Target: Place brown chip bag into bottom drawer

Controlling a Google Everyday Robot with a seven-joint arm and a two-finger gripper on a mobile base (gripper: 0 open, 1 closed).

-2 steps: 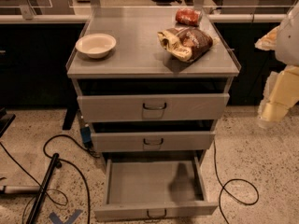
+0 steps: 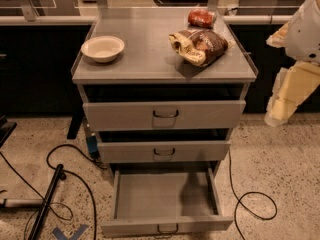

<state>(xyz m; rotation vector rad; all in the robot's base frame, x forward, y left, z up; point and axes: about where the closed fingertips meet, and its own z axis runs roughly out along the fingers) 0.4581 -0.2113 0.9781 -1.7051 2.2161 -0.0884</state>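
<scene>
The brown chip bag (image 2: pixel 200 46) lies wrinkled on the right part of the grey cabinet top (image 2: pixel 150 64), in front of the smaller red snack bag (image 2: pixel 201 18). The bottom drawer (image 2: pixel 165 196) is pulled out wide at floor level; its tray is empty and its low front panel has a small loop handle. My gripper (image 2: pixel 280 111) hangs in the air to the right of the cabinet, higher than the cabinet top, below the white arm (image 2: pixel 307 24). It is apart from the bag and holds nothing that I can see.
A white bowl (image 2: pixel 103 48) sits on the left of the cabinet top. The top drawer (image 2: pixel 165 115) and middle drawer (image 2: pixel 164 151) stand slightly open. Black cables (image 2: pixel 70 184) and a dark pole (image 2: pixel 47 199) lie on the floor at left; another cable (image 2: pixel 255 204) loops at right.
My gripper has shifted slightly left beside the cabinet. The bag, bowl and drawers have not moved.
</scene>
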